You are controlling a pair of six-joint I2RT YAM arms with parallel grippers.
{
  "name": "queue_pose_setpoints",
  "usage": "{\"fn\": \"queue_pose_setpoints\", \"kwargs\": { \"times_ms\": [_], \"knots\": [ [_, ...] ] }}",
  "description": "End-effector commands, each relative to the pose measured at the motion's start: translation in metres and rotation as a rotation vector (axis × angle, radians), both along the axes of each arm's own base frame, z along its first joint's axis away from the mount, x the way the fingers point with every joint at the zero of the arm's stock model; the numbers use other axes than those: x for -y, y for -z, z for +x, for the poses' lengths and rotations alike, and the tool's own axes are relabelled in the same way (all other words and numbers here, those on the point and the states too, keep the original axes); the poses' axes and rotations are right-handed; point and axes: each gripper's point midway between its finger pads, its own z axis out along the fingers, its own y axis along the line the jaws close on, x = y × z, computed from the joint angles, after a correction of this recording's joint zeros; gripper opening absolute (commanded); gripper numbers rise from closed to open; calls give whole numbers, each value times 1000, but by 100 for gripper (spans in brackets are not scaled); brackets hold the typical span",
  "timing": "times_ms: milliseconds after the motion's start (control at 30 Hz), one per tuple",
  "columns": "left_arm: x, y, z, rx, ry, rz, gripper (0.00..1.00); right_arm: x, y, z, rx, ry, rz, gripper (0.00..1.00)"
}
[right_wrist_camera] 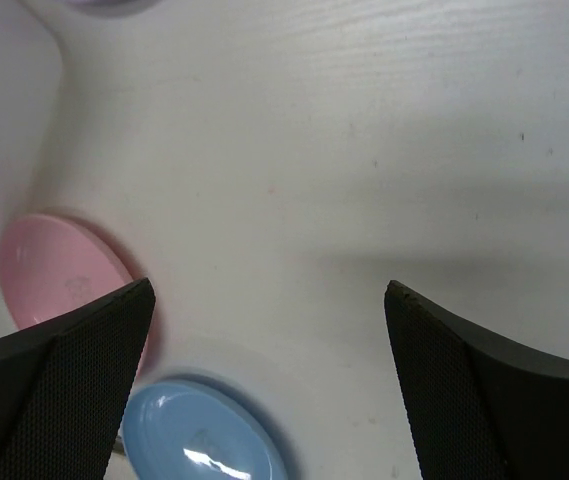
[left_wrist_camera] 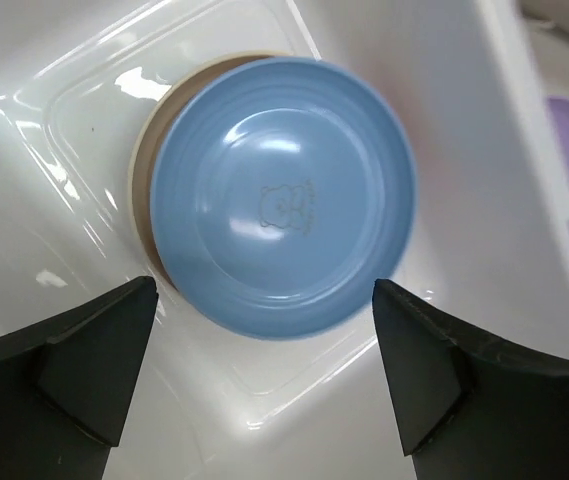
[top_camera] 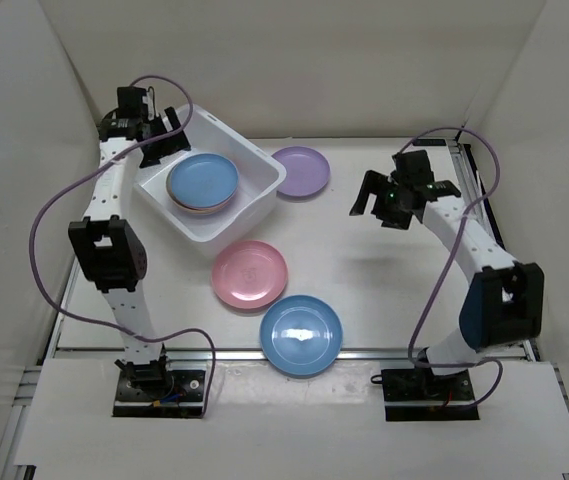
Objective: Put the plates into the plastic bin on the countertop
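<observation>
The white plastic bin [top_camera: 256, 205] stands at the back left of the countertop [top_camera: 384, 290]. A blue plate [top_camera: 203, 179] lies in it on top of a stack; it fills the left wrist view [left_wrist_camera: 282, 195], with a cream plate's edge [left_wrist_camera: 147, 165] beneath. My left gripper [top_camera: 167, 143] hangs open and empty over the bin's far corner. A purple plate [top_camera: 301, 171] lies just right of the bin. A pink plate [top_camera: 249, 274] and a second blue plate [top_camera: 302, 335] lie in front of the bin. My right gripper [top_camera: 376, 200] is open and empty above the bare table, right of centre.
Metal rails [top_camera: 264, 352] edge the table at the front and sides. White walls close the back and both sides. In the right wrist view the pink plate [right_wrist_camera: 59, 270] and the blue plate [right_wrist_camera: 199, 435] lie at lower left.
</observation>
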Motion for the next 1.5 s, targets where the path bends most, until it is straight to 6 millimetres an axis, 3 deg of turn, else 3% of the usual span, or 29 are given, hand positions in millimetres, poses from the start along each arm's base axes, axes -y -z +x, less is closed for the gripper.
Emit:
{"fn": "queue_pose_setpoints", "kwargs": {
  "times_ms": [0,33,67,233,267,300,367,467,567,600,700,767,800,933,1200,1333,1467],
  "knots": [
    [9,-107,-36,214,51,-13,100,-2,-15,-36,33,-34,-35,99],
    [11,-112,-45,223,52,-22,100,-5,0,-53,0,-59,-40,99],
    [18,-115,-67,228,76,-42,100,-18,3,-67,-3,-108,-38,99],
    [35,-112,-131,253,126,-103,100,-41,29,-129,-73,-226,-62,99],
    [38,-120,-147,278,134,-105,100,-42,41,-142,-105,-239,-68,99],
    [48,-101,-160,233,163,-123,99,-49,45,-151,-113,-255,-61,99],
    [51,-89,-181,200,188,-116,100,-50,52,-165,-124,-267,-59,99],
    [61,-47,-232,77,204,-90,99,-49,57,-178,-124,-272,-74,99],
    [75,-22,-279,7,225,-136,99,-41,51,-183,-105,-261,-106,99],
    [80,5,-297,-71,230,-150,99,-35,49,-180,-81,-240,-130,99],
    [77,41,-335,-186,163,-166,100,-36,39,-181,-41,-251,-101,99],
    [75,57,-347,-233,106,-189,100,-38,37,-182,-31,-256,-91,99],
    [76,76,-357,-288,86,-200,99,-37,36,-182,-31,-253,-90,99],
    [78,112,-362,-350,36,-231,100,-37,39,-182,-37,-256,-98,99],
    [100,122,-322,-270,38,-266,95,-33,36,-173,-17,-248,-140,99],
    [114,150,-320,-349,48,-185,92,-31,33,-169,-6,-239,-155,99],
    [120,165,-318,-392,47,-96,84,-28,31,-167,-4,-223,-167,99]
  ]
}}
